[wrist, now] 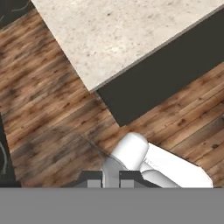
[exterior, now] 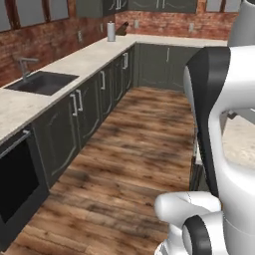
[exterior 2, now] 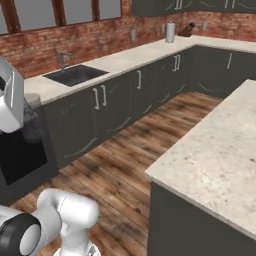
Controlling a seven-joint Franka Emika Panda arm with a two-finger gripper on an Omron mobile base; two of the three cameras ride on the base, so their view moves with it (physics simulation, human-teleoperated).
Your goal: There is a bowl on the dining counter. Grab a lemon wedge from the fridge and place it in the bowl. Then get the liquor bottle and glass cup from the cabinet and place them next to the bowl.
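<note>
My gripper [wrist: 110, 180] is shut on the rim of the glass cup [wrist: 112, 168], a greyish translucent tumbler that hangs between the dark fingertips. From the right base view the glass cup [exterior 2: 34, 122] hangs under the hand at the far left, over the wooden floor. The dining counter [wrist: 118, 35], with its beige speckled top, lies ahead of the hand, and its near corner [exterior 2: 215, 150] reaches in from the right. The bowl, the lemon wedge, the fridge and the liquor bottle are out of view.
The long wall counter with a sink [exterior: 42, 82] [exterior 2: 75, 75] runs along the brick wall over dark cabinets. A paper towel roll [exterior: 111, 31] stands near its far corner. A black oven front [exterior: 15, 184] is at the left. Wooden floor [exterior: 134, 149] lies open between the counters.
</note>
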